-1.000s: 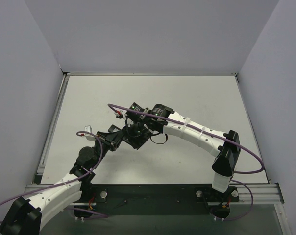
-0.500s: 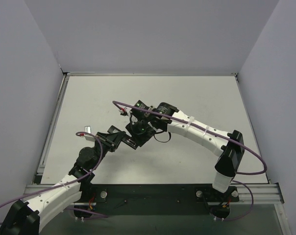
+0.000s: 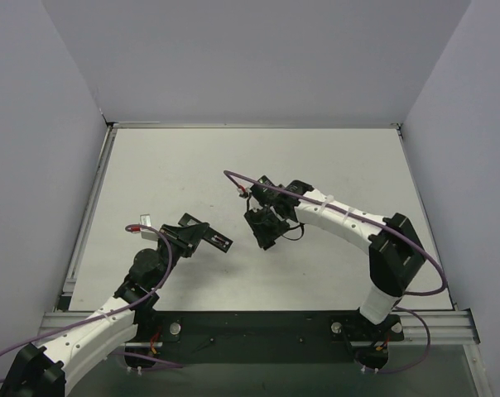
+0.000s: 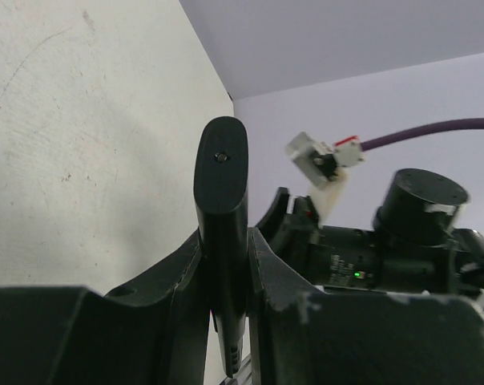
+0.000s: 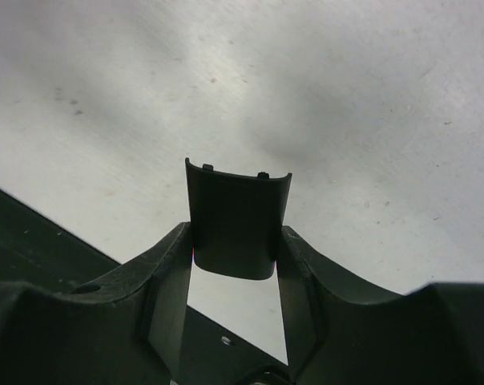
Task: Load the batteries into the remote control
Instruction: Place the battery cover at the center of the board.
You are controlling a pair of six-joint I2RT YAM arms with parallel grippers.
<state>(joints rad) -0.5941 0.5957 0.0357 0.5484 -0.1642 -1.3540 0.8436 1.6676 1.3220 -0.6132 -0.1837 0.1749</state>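
My left gripper [image 3: 205,237] is shut on the remote control [image 3: 220,243], a slim black bar that sticks out to the right of the fingers. In the left wrist view the remote [image 4: 222,192] stands edge-on between my fingers [image 4: 274,273], held above the table. My right gripper [image 3: 265,233] is to its right, apart from it. In the right wrist view it [image 5: 235,245] is shut on a short black curved cover piece [image 5: 236,220], held above the white table. No batteries show in any view.
The right arm's wrist [image 4: 402,241] with its purple cable shows just beyond the remote in the left wrist view. The dark base rail [image 3: 258,327] runs along the near edge and shows in the right wrist view [image 5: 34,241]. Grey walls enclose the white table [image 3: 333,157].
My right gripper has pulled away to the right from the left gripper, carrying the cover piece. The remote stays in my left gripper, now uncovered from above.
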